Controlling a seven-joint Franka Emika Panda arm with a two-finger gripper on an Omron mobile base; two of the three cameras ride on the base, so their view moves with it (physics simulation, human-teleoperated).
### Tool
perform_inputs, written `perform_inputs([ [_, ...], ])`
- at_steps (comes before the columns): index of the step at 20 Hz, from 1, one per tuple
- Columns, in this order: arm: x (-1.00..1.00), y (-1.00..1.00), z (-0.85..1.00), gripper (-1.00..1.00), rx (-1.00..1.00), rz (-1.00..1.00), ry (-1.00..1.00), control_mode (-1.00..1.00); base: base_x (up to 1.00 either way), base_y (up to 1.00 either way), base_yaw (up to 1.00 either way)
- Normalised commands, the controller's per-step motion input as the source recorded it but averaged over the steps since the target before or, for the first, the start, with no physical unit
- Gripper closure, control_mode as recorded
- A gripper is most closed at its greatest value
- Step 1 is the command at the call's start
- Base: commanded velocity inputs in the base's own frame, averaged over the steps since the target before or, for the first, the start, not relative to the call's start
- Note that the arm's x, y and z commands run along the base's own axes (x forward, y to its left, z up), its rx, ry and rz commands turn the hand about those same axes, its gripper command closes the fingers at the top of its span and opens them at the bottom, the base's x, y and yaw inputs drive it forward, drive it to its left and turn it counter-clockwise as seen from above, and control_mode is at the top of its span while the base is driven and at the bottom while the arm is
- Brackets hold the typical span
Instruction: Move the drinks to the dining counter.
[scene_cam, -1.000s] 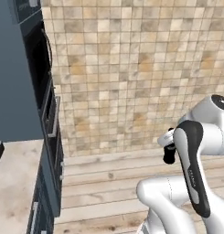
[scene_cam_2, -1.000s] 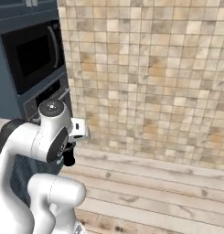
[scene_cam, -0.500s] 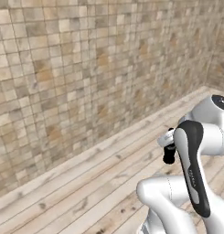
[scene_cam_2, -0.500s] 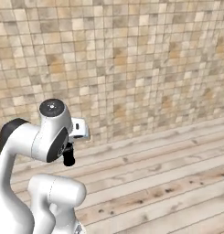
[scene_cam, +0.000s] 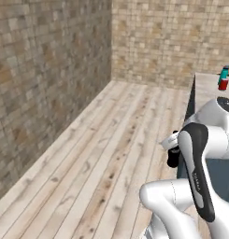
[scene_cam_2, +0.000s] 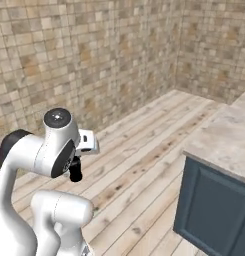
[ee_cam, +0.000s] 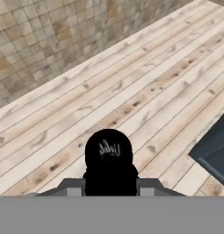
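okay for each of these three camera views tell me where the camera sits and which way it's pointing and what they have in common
Left base view: behind the arm's left, looking forward-down over plank floor toward a corner; arm lower right; drinks stand on the dining counter.
Right base view: behind its right; arm lower left, gripper holding the small black bottle.
Hand view: looks along the gripper at the bottle's cap above the floor.
Shared: floor, tiled walls, dark cabinet.

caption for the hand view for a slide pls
Two-finger gripper shut on a small black bottle, carried above the pale wooden plank floor beside a tan tiled wall.
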Motion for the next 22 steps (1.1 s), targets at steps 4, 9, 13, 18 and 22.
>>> perform_inputs([
  [4,0.0,0.0,0.0,1.0,0.0,0.0,0.0,1.0,0.66,0.03,-0.65],
  [9,0.0,0.0,0.0,1.0,0.0,0.0,0.0,1.0,1.0,0.58,-0.49],
  [13,0.0,0.0,0.0,1.0,0.0,0.0,0.0,1.0,0.97,0.76,-0.51],
  [18,0.0,0.0,0.0,1.0,0.0,0.0,0.0,1.0,0.85,0.58,-0.56],
  [22,0.0,0.0,0.0,1.0,0.0,0.0,0.0,1.0,0.71,0.35,-0.64],
])
